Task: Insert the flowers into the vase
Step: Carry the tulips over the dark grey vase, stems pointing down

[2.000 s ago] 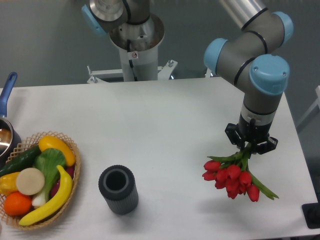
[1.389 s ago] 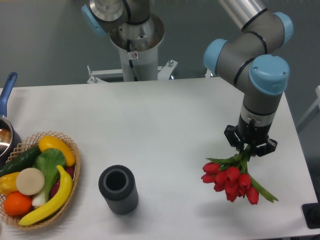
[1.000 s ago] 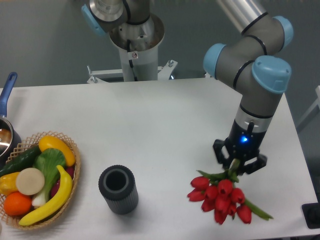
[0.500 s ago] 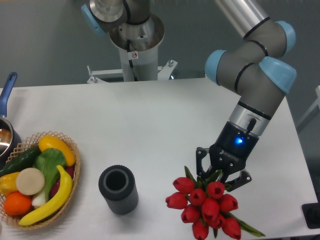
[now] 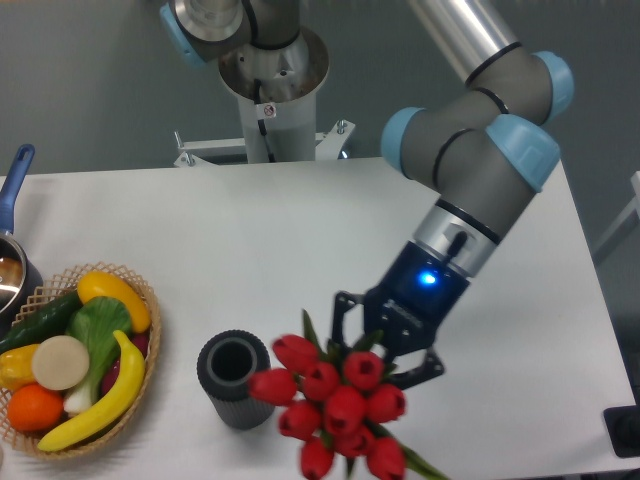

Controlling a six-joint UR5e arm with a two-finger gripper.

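Observation:
The flowers, a bunch of red tulip buds with green stems and leaves, hang in the air at the lower middle, their leftmost bud just right of the vase. My gripper is shut on the stems, above and right of the buds, with a blue light lit on its wrist. The vase, a dark grey ribbed cylinder with a round open hole, stands upright on the white table to the left of the bunch. The stem ends are hidden behind the gripper.
A wicker basket of fruit and vegetables sits at the left edge. A blue-handled pot stands behind it. The arm's base rises at the back centre. A black block lies at the lower right corner.
The arm has swung left and forward with the flowers, carrying the bunch from the table's right side to just beside the vase. The vase and basket have not moved.

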